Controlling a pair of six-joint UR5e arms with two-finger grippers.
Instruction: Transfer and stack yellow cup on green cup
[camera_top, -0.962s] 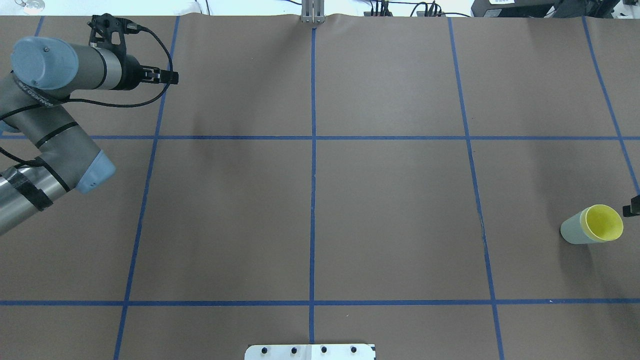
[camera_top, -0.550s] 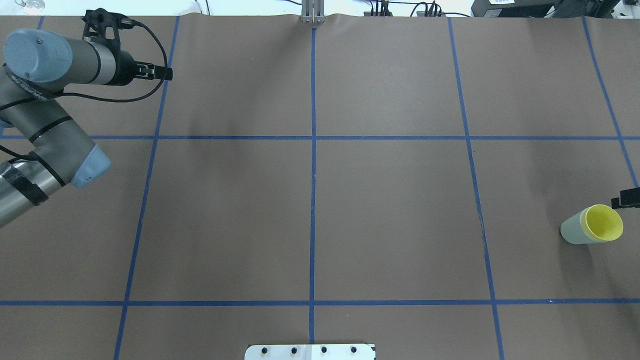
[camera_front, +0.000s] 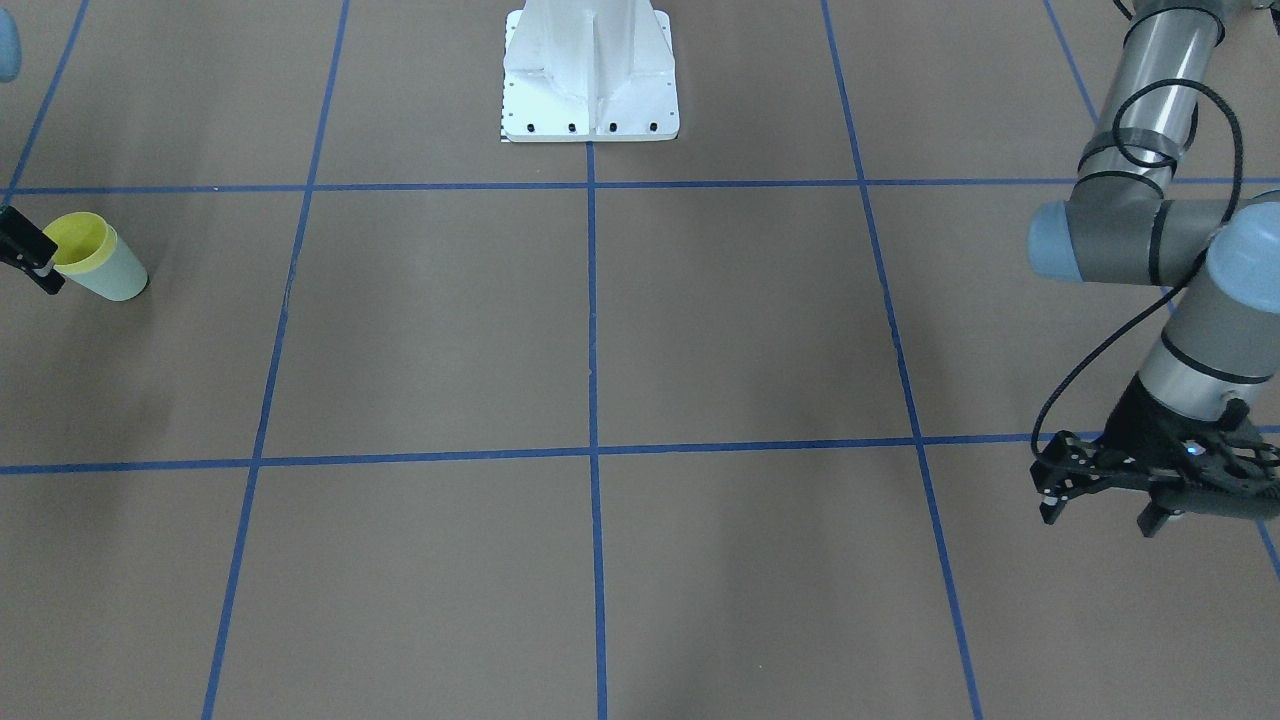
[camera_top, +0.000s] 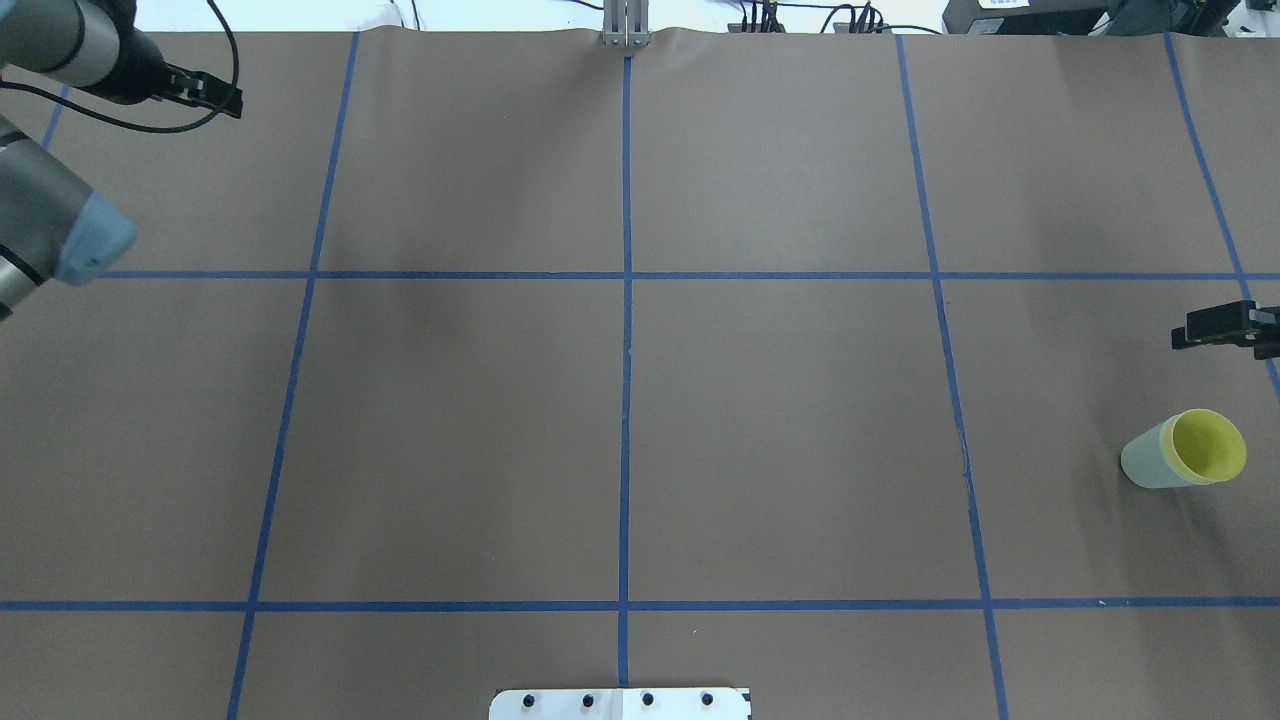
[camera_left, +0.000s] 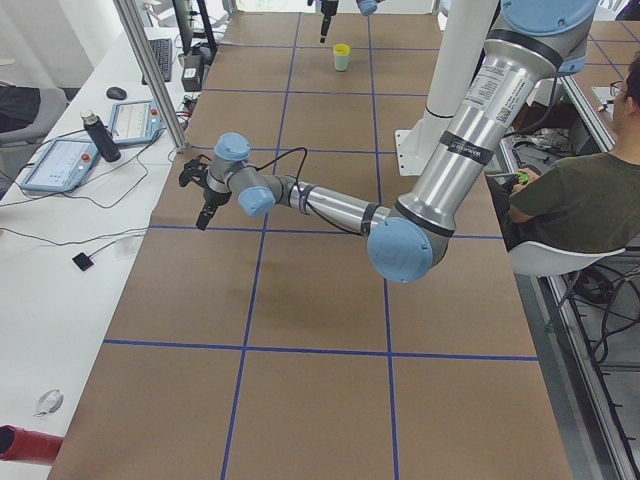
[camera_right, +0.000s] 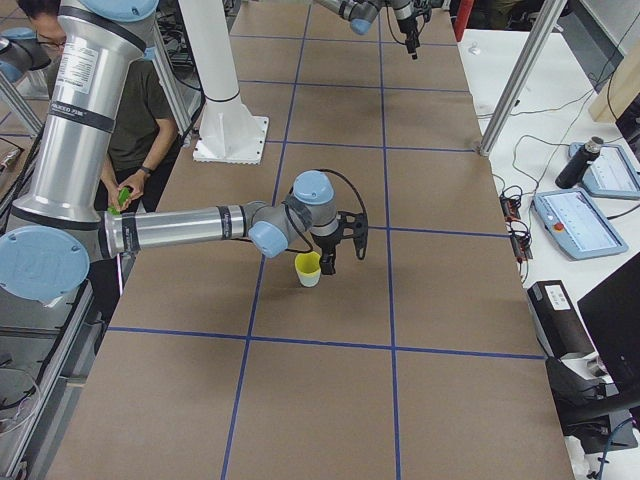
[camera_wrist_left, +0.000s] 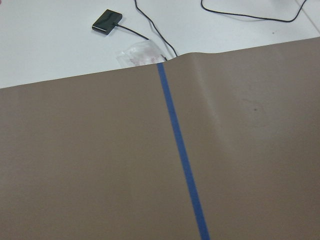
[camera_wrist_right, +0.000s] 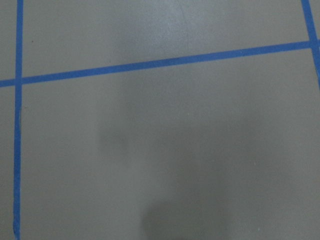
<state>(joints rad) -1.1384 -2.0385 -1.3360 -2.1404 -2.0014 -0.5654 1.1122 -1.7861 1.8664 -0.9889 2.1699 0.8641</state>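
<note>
The yellow cup (camera_top: 1212, 446) sits nested inside the green cup (camera_top: 1147, 466). The pair stands near the table's right edge, and the front-facing view also shows the yellow cup (camera_front: 74, 239) in the green cup (camera_front: 118, 277). My right gripper (camera_top: 1215, 330) is partly cut off by the frame edge. It is above and beyond the cups, apart from them, looks open and holds nothing. My left gripper (camera_front: 1098, 508) is open and empty over the far left part of the table, and it also shows in the overhead view (camera_top: 215, 97).
The brown table cover carries a blue tape grid (camera_top: 626, 275). The white robot base plate (camera_front: 590, 70) is at the near middle edge. A cable and a small black device (camera_wrist_left: 106, 21) lie on the white bench beyond the cover's far edge.
My left arm has pulled back toward the far left corner. My right gripper has moved away from the cups toward the far side. The nested cups have not moved.
</note>
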